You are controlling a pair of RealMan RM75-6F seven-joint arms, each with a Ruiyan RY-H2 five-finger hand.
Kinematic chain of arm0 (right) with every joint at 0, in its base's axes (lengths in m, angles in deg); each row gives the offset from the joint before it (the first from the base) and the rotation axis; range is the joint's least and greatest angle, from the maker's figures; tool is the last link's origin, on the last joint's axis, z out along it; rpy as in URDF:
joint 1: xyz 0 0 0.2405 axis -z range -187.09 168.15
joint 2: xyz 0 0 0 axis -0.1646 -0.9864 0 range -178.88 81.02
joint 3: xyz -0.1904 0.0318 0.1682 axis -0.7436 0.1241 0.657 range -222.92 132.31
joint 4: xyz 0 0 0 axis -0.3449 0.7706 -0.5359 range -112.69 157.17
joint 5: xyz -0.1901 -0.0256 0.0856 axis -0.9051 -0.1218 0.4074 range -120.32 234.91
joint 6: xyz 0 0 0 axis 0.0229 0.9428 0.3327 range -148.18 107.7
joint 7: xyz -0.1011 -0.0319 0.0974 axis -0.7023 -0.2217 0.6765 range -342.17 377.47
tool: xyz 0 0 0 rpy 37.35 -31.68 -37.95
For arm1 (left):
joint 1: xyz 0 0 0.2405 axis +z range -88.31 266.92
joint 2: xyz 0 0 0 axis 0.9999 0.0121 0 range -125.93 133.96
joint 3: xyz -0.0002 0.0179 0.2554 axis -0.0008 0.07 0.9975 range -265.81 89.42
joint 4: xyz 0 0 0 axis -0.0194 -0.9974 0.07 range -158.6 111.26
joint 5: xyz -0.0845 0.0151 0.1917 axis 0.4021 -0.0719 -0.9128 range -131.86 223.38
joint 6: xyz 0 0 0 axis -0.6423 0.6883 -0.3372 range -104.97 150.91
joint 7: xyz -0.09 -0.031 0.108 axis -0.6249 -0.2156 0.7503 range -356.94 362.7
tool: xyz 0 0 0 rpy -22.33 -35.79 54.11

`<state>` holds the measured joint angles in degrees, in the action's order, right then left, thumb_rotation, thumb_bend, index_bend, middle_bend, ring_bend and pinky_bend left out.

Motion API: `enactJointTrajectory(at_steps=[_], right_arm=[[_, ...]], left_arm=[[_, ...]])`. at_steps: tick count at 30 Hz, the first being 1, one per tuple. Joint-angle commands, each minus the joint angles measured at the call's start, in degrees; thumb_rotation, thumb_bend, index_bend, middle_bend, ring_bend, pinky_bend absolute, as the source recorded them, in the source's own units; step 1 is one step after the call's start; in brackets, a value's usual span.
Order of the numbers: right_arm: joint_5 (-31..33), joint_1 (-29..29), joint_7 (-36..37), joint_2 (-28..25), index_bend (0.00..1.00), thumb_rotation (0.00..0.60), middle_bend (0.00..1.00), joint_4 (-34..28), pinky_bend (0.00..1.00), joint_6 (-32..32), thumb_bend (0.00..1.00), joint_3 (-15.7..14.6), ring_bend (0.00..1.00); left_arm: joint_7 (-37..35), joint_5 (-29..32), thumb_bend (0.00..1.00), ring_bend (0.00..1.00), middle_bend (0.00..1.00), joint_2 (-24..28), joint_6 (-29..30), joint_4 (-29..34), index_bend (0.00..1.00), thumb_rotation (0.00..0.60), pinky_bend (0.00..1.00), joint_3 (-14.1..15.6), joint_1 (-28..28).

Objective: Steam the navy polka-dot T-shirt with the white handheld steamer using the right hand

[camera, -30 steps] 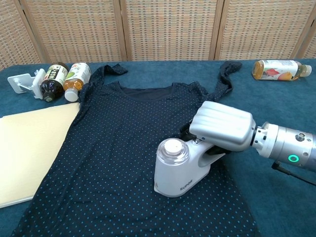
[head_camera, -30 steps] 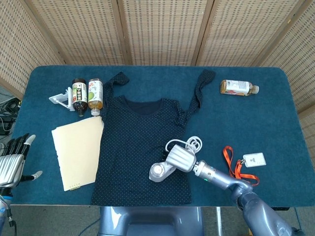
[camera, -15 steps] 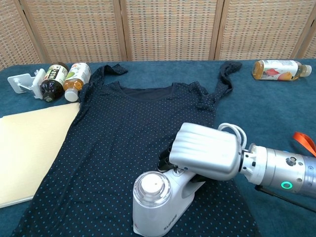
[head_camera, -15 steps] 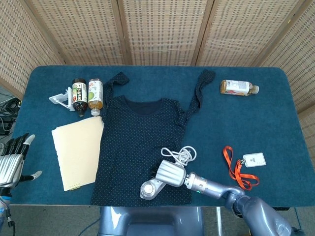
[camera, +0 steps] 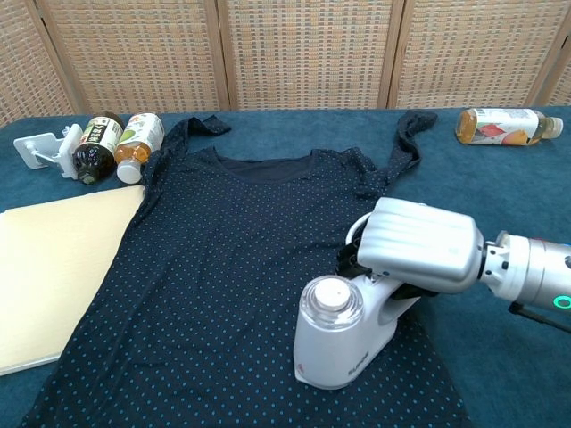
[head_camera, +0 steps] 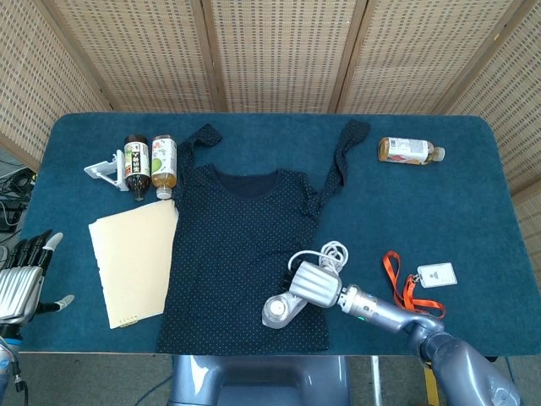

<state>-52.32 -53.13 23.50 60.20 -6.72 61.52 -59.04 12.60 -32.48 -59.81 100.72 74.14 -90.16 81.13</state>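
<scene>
The navy polka-dot T-shirt (head_camera: 237, 245) (camera: 223, 267) lies flat on the blue table, neck toward the back. My right hand (head_camera: 316, 285) (camera: 419, 245) grips the handle of the white handheld steamer (head_camera: 281, 309) (camera: 339, 348). The steamer's head rests on the shirt's lower right part near the hem. Its white cord (head_camera: 331, 253) loops behind the hand. My left hand (head_camera: 24, 277) hangs off the table's left edge with fingers spread and holds nothing.
Two bottles (head_camera: 150, 161) and a white clip (head_camera: 105, 171) lie at the back left. A cream folder (head_camera: 133, 258) (camera: 49, 267) sits left of the shirt. Another bottle (head_camera: 409, 151) (camera: 504, 125) lies at the back right. An orange lanyard with a badge (head_camera: 416, 288) lies right of the steamer.
The right hand slid the steamer down-left toward the hem, then back to the right and slightly up. The left hand stayed still.
</scene>
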Motion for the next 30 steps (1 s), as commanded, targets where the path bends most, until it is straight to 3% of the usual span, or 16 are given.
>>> enactJointTrajectory(at_steps=[1,8,24,30], right_arm=[[0.99,1.21,1.7,-0.59,0.85,0.6,0.7,2.16,1.0,-0.3,1.0,0.26,0.75],[-0.27,1.49,3.46,-0.29,0.85,0.6,0.7,2.44,1.0,1.78,1.0,-0.56,0.75],[-6.59,-1.27,-1.14,-0.1,0.85,0.6,0.7,-8.99,1.0,2.94,1.0,-3.85,0.75],[-6.79,-1.4,-2.2,-0.83,0.85,0.6,0.7,-10.24,1.0,2.45,1.0,-3.52,0.75]], left_arm=[[0.17,-0.2,0.0,0.0,0.0,0.01,0.01,0.11,0.0,0.6,0.0,0.1,-0.02],[0.59,-0.18,0.0,0.0,0.0,-0.21,-0.13,0.12,0.0,0.6,0.0,0.18,-0.1],[0.15,0.16,0.0,0.0,0.0,-0.04,-0.46,-0.05,0.0,0.6,0.0,0.08,-0.19],[-0.18,0.15,0.0,0.0,0.0,0.13,-0.28,0.02,0.0,0.6,0.0,0.0,-0.12]])
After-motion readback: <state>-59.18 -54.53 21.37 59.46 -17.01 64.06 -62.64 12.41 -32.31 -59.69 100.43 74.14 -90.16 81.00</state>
